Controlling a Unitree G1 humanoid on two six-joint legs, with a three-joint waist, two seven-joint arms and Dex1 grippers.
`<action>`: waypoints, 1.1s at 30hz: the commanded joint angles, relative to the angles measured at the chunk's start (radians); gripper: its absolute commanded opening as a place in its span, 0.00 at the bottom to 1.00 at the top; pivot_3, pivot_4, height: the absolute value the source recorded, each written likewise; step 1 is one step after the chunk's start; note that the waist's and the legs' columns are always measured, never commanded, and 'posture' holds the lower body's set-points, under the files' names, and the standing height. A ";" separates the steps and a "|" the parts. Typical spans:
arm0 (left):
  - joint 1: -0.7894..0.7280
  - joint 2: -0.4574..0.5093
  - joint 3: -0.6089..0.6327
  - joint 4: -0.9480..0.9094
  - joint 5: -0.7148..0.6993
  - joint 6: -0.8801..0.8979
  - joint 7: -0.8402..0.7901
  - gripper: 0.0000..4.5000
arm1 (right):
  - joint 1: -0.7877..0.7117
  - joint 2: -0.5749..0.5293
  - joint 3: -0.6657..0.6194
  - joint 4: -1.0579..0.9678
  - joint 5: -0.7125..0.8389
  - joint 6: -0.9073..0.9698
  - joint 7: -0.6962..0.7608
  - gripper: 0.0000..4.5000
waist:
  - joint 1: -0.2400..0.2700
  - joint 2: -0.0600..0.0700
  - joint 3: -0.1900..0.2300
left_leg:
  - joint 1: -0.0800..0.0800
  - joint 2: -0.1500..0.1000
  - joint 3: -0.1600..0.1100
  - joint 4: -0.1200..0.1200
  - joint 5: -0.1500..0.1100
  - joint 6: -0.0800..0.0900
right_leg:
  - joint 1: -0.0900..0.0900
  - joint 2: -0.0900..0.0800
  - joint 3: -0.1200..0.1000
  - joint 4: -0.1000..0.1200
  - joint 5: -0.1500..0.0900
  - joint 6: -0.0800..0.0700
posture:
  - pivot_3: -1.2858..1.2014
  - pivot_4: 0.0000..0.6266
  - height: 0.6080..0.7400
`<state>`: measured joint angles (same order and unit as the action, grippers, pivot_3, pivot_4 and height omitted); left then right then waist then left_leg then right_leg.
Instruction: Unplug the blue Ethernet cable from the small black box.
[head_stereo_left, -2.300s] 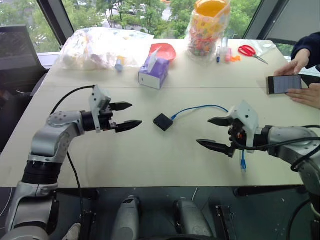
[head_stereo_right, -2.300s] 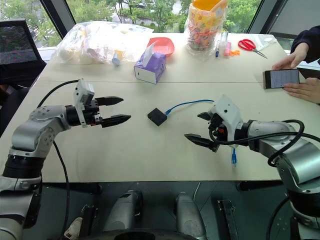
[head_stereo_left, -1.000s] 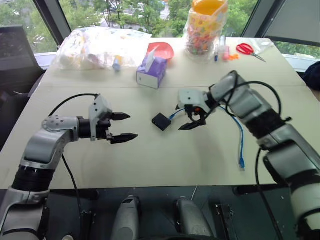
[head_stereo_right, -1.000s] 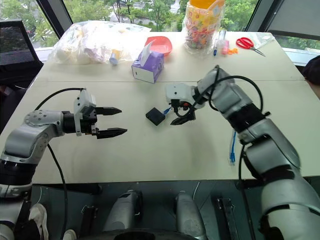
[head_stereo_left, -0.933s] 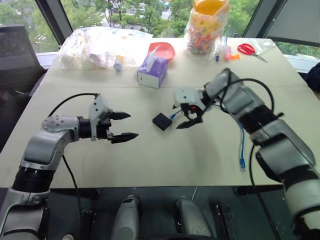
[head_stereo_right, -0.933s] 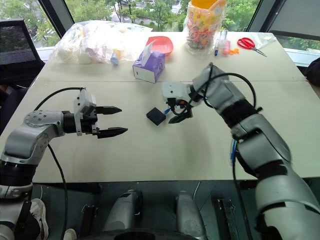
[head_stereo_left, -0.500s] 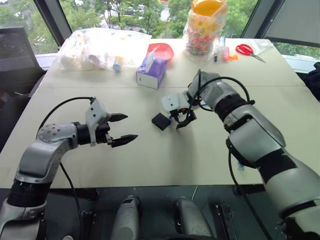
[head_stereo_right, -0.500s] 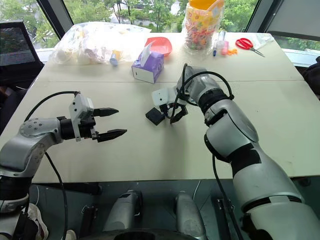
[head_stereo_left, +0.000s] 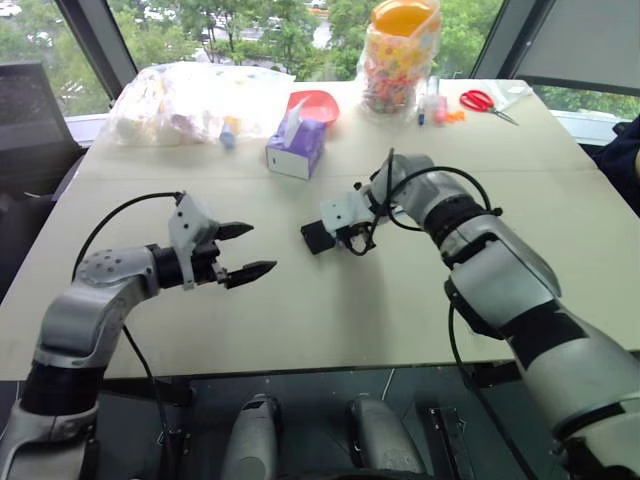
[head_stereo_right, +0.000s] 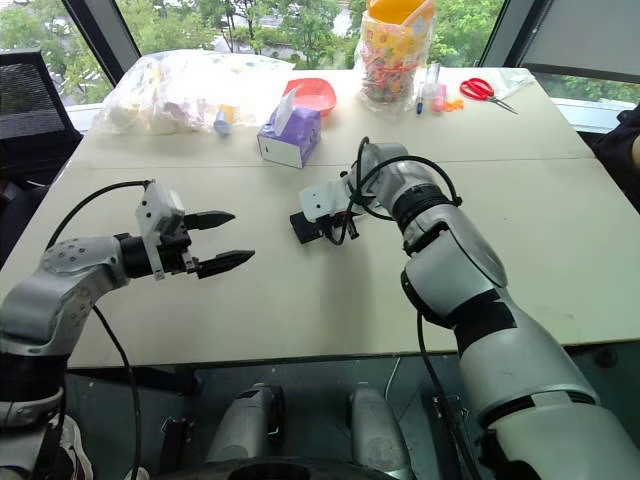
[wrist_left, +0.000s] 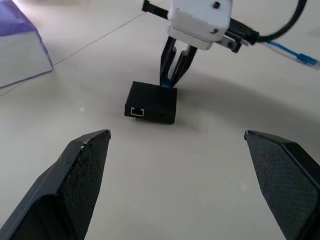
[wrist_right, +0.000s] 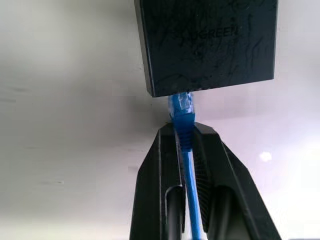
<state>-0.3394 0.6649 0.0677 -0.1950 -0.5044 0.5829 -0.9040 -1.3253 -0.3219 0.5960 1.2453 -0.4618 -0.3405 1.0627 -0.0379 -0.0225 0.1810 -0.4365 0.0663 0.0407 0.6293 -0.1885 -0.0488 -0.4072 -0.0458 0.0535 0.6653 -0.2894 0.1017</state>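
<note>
Head views: small black box (head_stereo_left: 316, 237) sits at frame centre, right gripper (head_stereo_left: 352, 239) just beside it, left gripper (head_stereo_left: 247, 251) spread wide, empty. Left wrist view: box mid-frame (spare port facing). Right wrist view: fingers (wrist_right: 160, 175) clamped on blue Ethernet cable (wrist_right: 184, 131), plug still seated.

Head stereo pair: high, looking forward and down over the desk (head_stereo_left: 300, 310), both eyes sharing one scene. Left wrist camera: low, near, facing the box (wrist_left: 151, 102). Right wrist camera: very close behind the cable (wrist_right: 184, 125) plug, same box.
</note>
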 joint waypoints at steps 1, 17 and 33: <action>-0.067 -0.036 0.014 0.041 -0.040 0.027 0.014 1.00 | 0.076 -0.092 -0.125 -0.175 0.068 -0.112 -0.156 0.00 | 0.004 0.000 0.000 | -0.001 0.000 0.000 0.000 0.000 0.000 | -0.001 0.000 0.000 0.000 0.000 0.000 | 0.52 0.24 0.96; -0.333 -0.173 -0.019 0.292 -0.138 0.181 -0.093 1.00 | 0.859 -0.175 -0.311 -1.270 -0.348 0.128 -0.879 0.00 | -0.006 0.000 0.000 | -0.005 -0.001 -0.003 0.001 0.001 -0.002 | -0.004 0.002 0.000 0.000 0.001 0.007 | 0.52 0.24 0.96; -0.347 -0.222 -0.027 0.292 -0.114 0.158 -0.049 1.00 | 0.885 -0.152 -0.267 -1.346 -0.390 0.154 -0.874 0.00 | 0.001 0.000 0.000 | -0.005 -0.002 -0.005 0.001 0.001 -0.001 | -0.002 0.001 -0.001 -0.001 0.001 0.006 | 0.52 0.24 0.96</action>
<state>-0.6645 0.4438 0.0225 0.1064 -0.6201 0.7680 -0.9586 -0.4397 -0.4719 0.3330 -0.0403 -0.8586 -0.1726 0.1899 -0.0368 -0.0230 0.1807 -0.4420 0.0647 0.0358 0.6302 -0.1872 -0.0503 -0.4095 -0.0445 0.0530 0.6647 -0.2885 0.1081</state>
